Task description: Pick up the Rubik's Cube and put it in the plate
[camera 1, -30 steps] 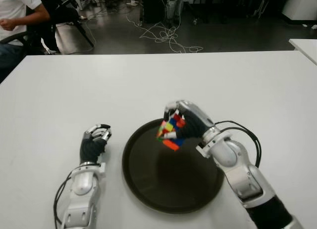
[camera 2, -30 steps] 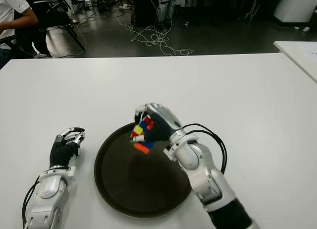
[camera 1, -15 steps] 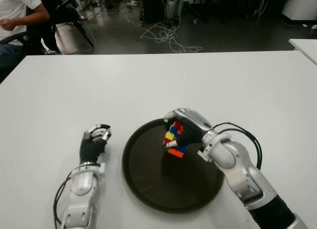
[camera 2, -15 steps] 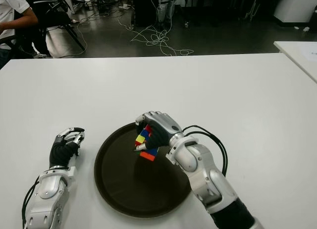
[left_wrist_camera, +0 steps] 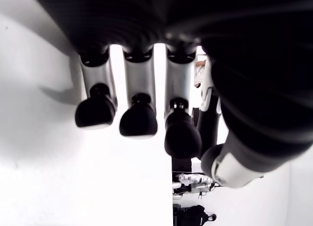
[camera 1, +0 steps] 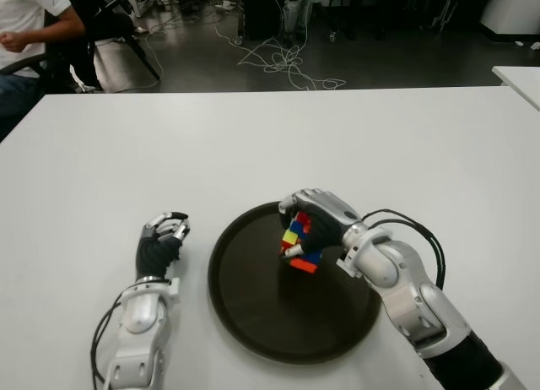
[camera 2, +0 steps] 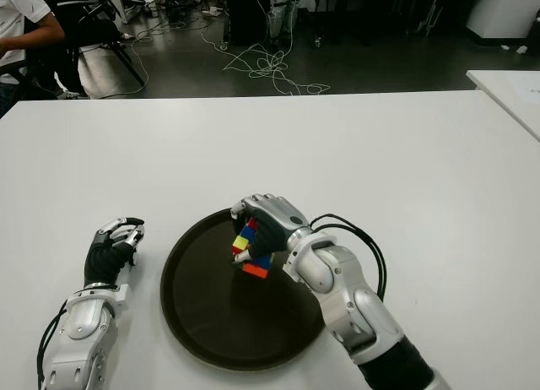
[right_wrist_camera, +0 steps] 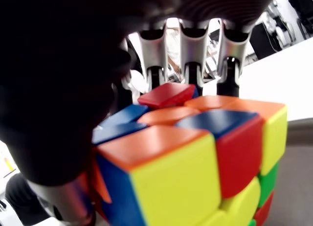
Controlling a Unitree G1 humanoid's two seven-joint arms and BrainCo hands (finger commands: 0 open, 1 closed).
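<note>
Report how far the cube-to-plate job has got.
Done: the Rubik's Cube is off the table and gripped in the right hand.
In hand: that hand holds the cube low over the dark plate, inside its rim; whether the cube touches the plate cannot be told.
Left: set it down, open the fingers, pull the hand away.
The left hand shows idle, left of the plate, holding nothing.

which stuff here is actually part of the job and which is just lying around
Part of the job:
- Rubik's Cube, gripped in the right robot hand, low over the plate
- plate, dark and round, on the white table

Just there:
- left robot hand, fingers curled, holding nothing, left of the plate
- cables on the floor beyond the table
- seated person at far left
</note>
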